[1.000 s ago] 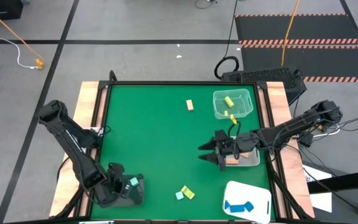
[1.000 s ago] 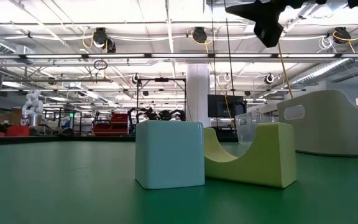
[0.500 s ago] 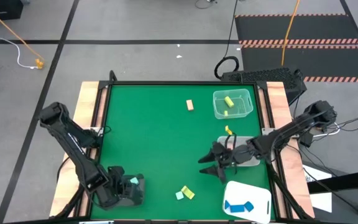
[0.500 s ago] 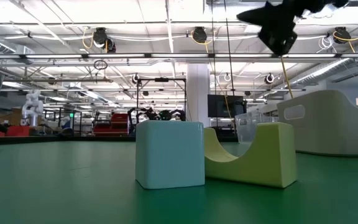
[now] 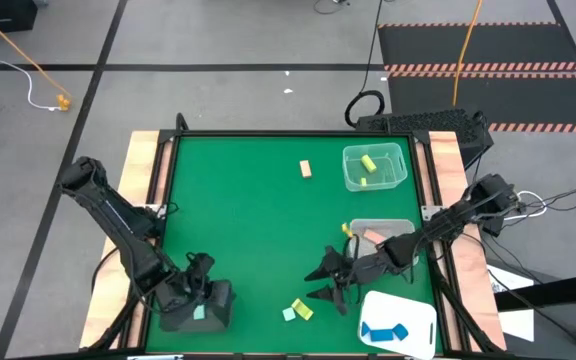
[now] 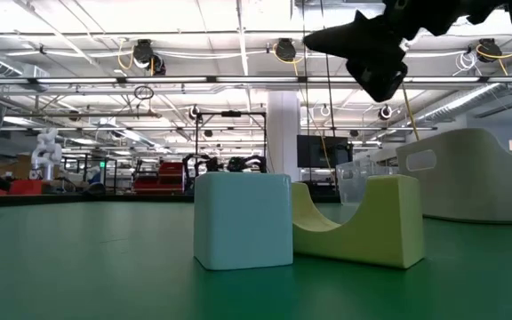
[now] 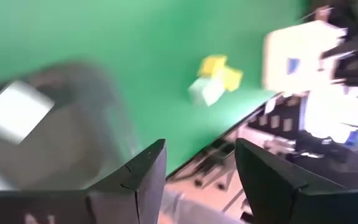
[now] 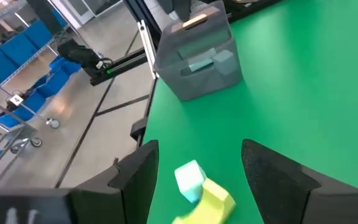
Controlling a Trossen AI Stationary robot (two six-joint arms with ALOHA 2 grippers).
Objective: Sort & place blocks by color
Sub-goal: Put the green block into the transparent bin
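— Right, where is your tool?

— My right gripper (image 5: pixel 320 283) hangs over the near-right part of the green felt table (image 5: pixel 238 220), fingers part open, nothing between them. Just beyond its tips sit a small mint-green cube (image 5: pixel 289 314) and a yellow arched block (image 5: pixel 302 309), touching each other.

— And the other one?

— My left gripper (image 5: pixel 200 296) is at the near-left corner over the dark tray (image 5: pixel 218 312), fingers parted a little, empty. A mint piece (image 5: pixel 199 312) lies in that tray.

— How do you take the pair cleanly?

— As I judge it, pick one only. Come down straight over the cube, fingers straddling its free sides, not the side pressed to the yellow block, or I drag both.

— Room to move?

— Open felt toward the table's middle; a lone tan-pink bar (image 5: pixel 306 169) lies far off. Tight on the right: a white tray (image 5: pixel 418 315) with blue pieces (image 5: pixel 382 331) is close beside my arm, with two tubs, a grey one holding tan-pink pieces (image 5: pixel 373 236), a clear one yellow (image 5: pixel 368 162), behind it. The near table edge is close to the pair.
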